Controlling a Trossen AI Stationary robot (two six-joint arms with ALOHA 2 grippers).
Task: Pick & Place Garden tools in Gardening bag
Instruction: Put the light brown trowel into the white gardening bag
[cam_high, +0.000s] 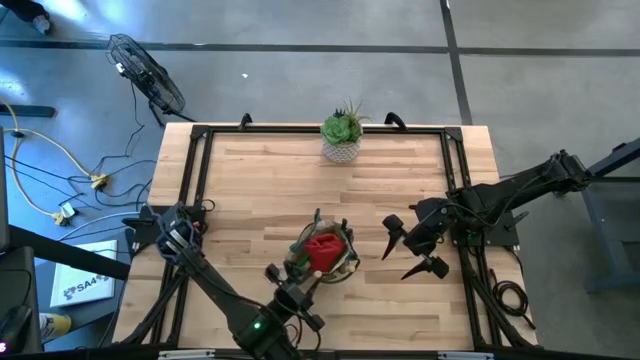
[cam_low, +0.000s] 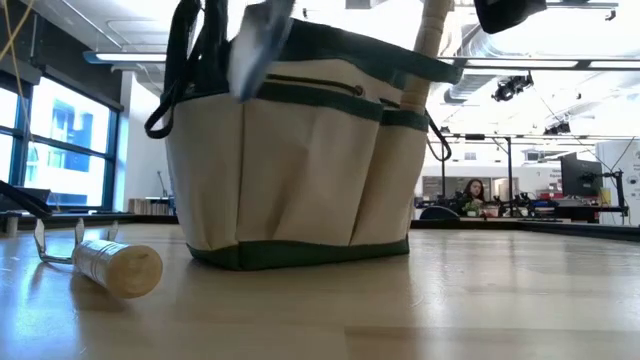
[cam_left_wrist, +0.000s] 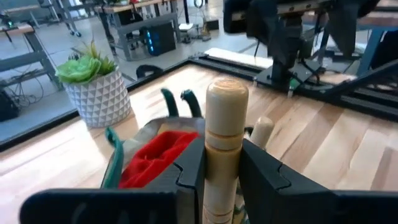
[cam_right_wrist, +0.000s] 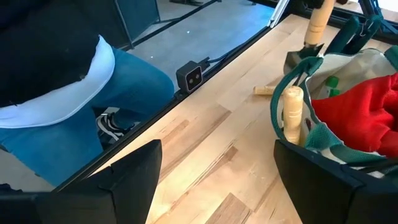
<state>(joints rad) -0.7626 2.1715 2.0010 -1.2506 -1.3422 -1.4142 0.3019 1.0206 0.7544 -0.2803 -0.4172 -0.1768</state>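
The tan gardening bag (cam_high: 322, 255) with green trim stands at the table's middle, a red item (cam_left_wrist: 155, 155) inside it. A wooden handle (cam_right_wrist: 292, 115) sticks up from its rim. My left gripper (cam_left_wrist: 224, 168) is at the bag's near-left side (cam_high: 296, 288), shut on a wooden-handled trowel (cam_left_wrist: 225, 124). A second wooden-handled tool (cam_low: 115, 265) lies flat on the table beside the bag. My right gripper (cam_high: 410, 250) hangs open and empty to the right of the bag; it also shows in the right wrist view (cam_right_wrist: 217, 180). My left gripper pinches the trowel's wooden handle (cam_left_wrist: 222, 183) between its two fingers, below the rounded free end (cam_left_wrist: 227, 93). The fingers come from the table's near side and lie across the handle. The trowel stands upright and clear of the table, handle up, grey blade (cam_right_wrist: 303, 59) down at the bag's rim.
A green succulent in a white pot (cam_high: 342, 138) stands at the table's far edge. A black frame rail (cam_high: 320, 130) runs around the table. A person in blue jeans (cam_right_wrist: 81, 93) sits close beside the table.
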